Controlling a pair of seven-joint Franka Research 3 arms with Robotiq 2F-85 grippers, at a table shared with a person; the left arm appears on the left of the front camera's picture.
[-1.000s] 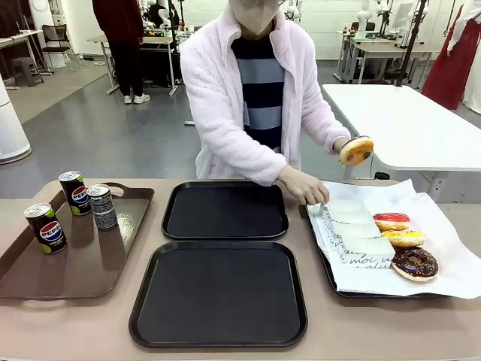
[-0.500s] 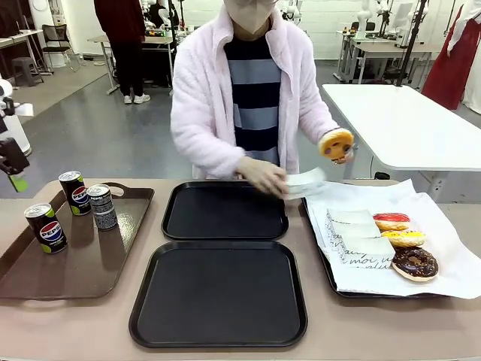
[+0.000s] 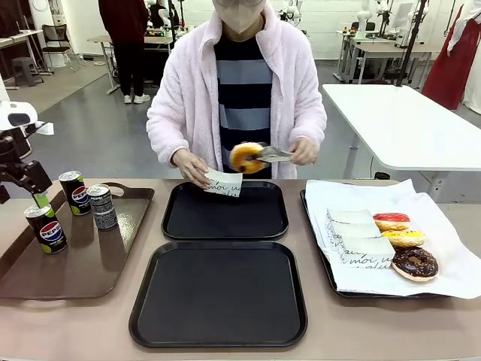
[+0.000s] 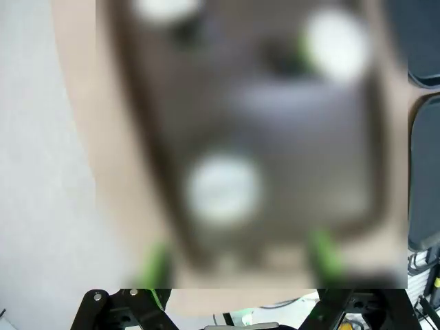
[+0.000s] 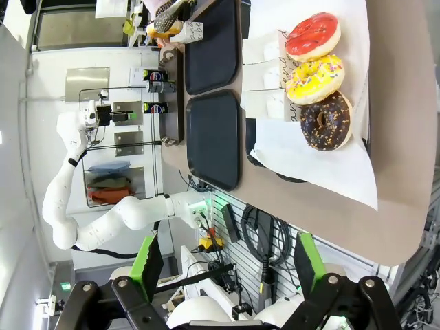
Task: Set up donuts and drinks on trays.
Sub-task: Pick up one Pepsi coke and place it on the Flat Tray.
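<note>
Tan tabletop (image 3: 75, 331) carries all the goods, and by the look of it the job has barely begun. At the far left, the left gripper (image 3: 36, 197) hangs just above the nearest can (image 3: 45, 227), jaws spread wide and holding nothing. Its wrist view is blurred, though a pale can top (image 4: 223, 189) lies ahead of the green pads (image 4: 157, 265). That can and two more cans (image 3: 73, 192) (image 3: 101, 207) all stand on the brown handled tray (image 3: 83, 278), so no drink has been set out.

Toward the middle, the near black tray (image 3: 218, 293) is bare. Over the far black tray (image 3: 225, 218) the person (image 3: 240, 83) holds a paper sleeve (image 3: 224, 183) in one hand and a glazed donut (image 3: 246, 158) in tongs (image 3: 274, 154) with the other. I judge the first donut is being bagged and has not been placed.

On the right, the paper-lined tray (image 3: 443, 282) holds spare sleeves (image 3: 353, 233) beside a red-iced donut (image 3: 391, 221), a yellow donut (image 3: 403, 238) and a chocolate donut (image 3: 414, 263), all waiting. The right gripper (image 5: 227, 265) is wide open and empty, well off the table's edge.
</note>
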